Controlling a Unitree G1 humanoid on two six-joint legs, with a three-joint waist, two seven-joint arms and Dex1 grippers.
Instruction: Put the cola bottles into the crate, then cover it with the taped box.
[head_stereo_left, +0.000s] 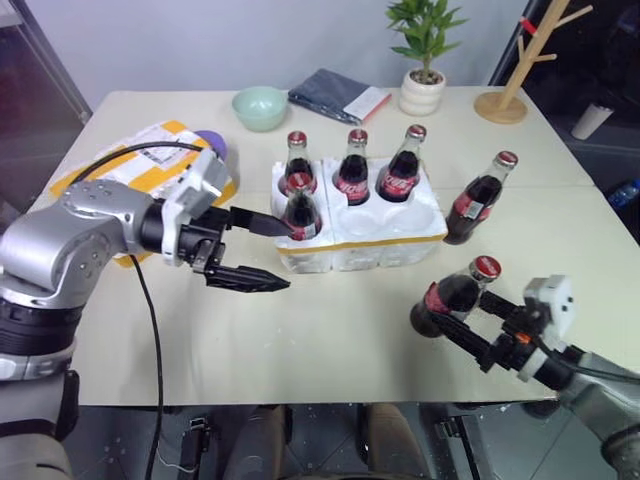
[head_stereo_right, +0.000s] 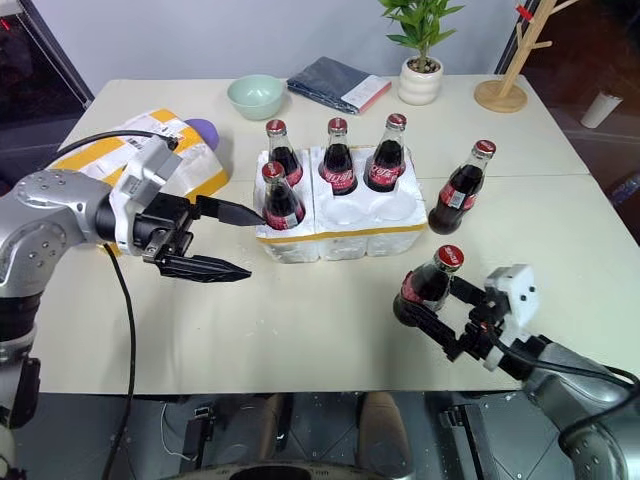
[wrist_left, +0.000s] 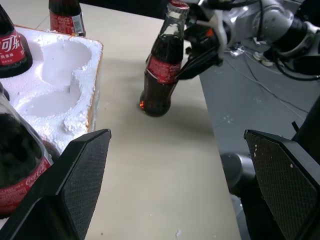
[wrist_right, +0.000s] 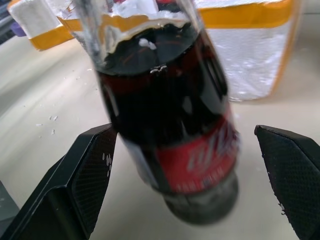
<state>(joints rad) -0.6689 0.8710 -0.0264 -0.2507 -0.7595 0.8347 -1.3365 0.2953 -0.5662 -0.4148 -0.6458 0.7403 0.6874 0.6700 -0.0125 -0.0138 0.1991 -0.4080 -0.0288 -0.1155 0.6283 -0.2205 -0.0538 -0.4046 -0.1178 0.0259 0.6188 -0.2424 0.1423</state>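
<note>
The white crate (head_stereo_left: 385, 245) sits mid-table with several cola bottles (head_stereo_left: 352, 170) upright in its wells; two wells on its near right are empty. One bottle (head_stereo_left: 480, 200) stands on the table just right of the crate. Another bottle (head_stereo_left: 452, 296) leans tilted on the table between the fingers of my open right gripper (head_stereo_left: 455, 312); the right wrist view shows a gap beside the bottle (wrist_right: 170, 125). My open left gripper (head_stereo_left: 288, 258) holds nothing and hovers at the crate's front left corner, its upper finger close to the front-left bottle (head_stereo_left: 300, 215). The taped box (head_stereo_left: 140, 150) lies far left, partly behind my left arm.
A green bowl (head_stereo_left: 260, 107), a folded dark cloth (head_stereo_left: 338, 95), a potted plant (head_stereo_left: 423, 60) and a wooden stand (head_stereo_left: 515, 70) line the table's far edge. A purple object (head_stereo_left: 212, 140) lies beside the taped box. The near table edge runs close under my right gripper.
</note>
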